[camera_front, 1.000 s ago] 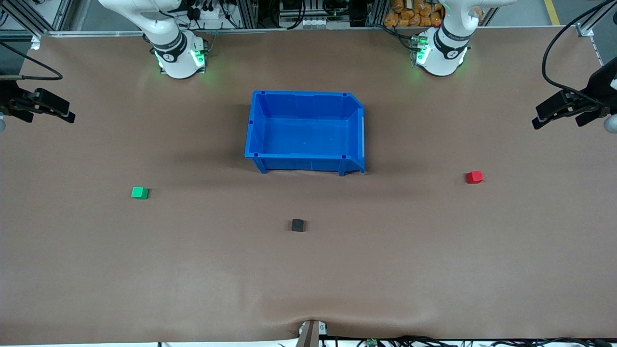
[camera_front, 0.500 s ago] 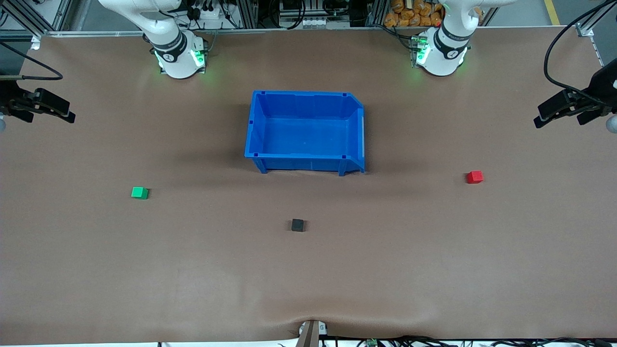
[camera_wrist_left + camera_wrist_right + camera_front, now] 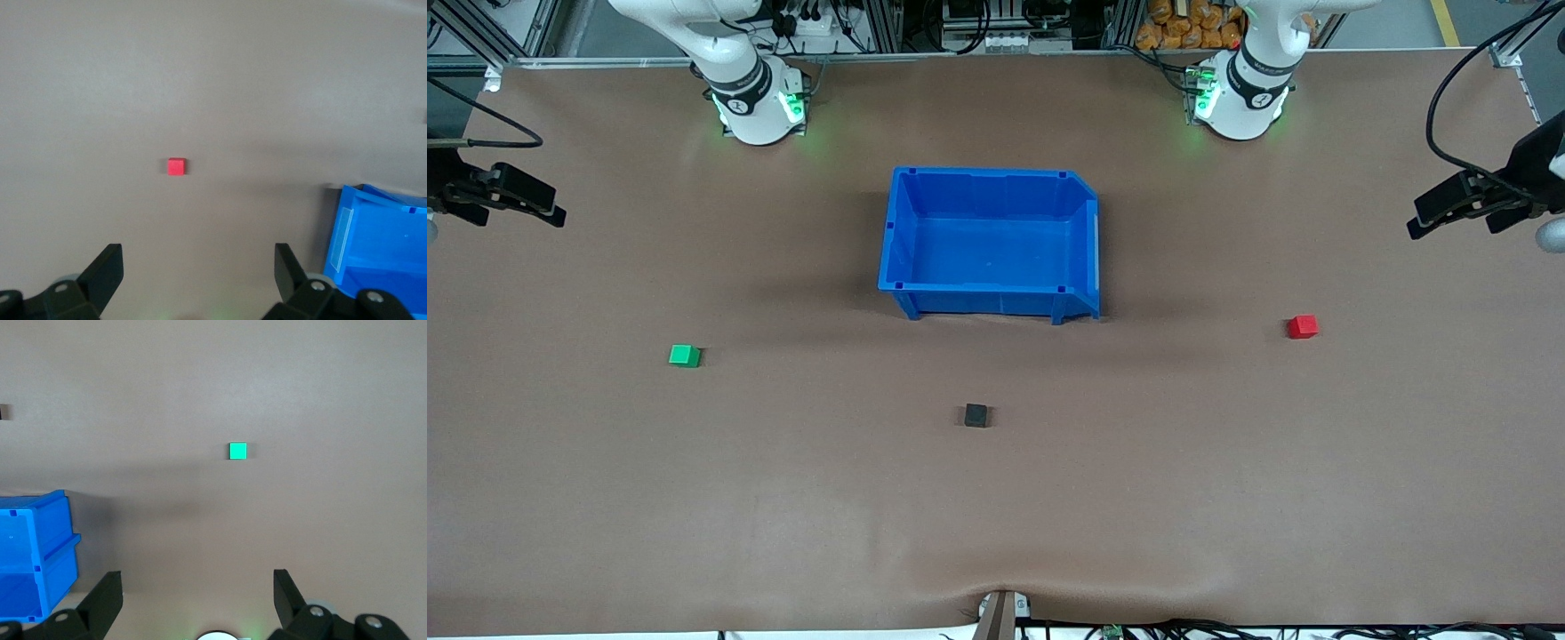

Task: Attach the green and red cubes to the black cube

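L tool (image 3: 1449, 209) shifted slightly; red cube (image 3: 1303, 326) well apart, untouched.

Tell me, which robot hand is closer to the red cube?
Left. The left gripper hangs over the table's edge at the red cube's end; the right gripper hangs over the green cube's end.

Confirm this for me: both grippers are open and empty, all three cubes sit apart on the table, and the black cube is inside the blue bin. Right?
Not quite. The black cube is not in the blue bin; the front view shows it on the table, nearer the camera than the bin. The rest holds: left gripper and right gripper open, green cube and red cube apart.
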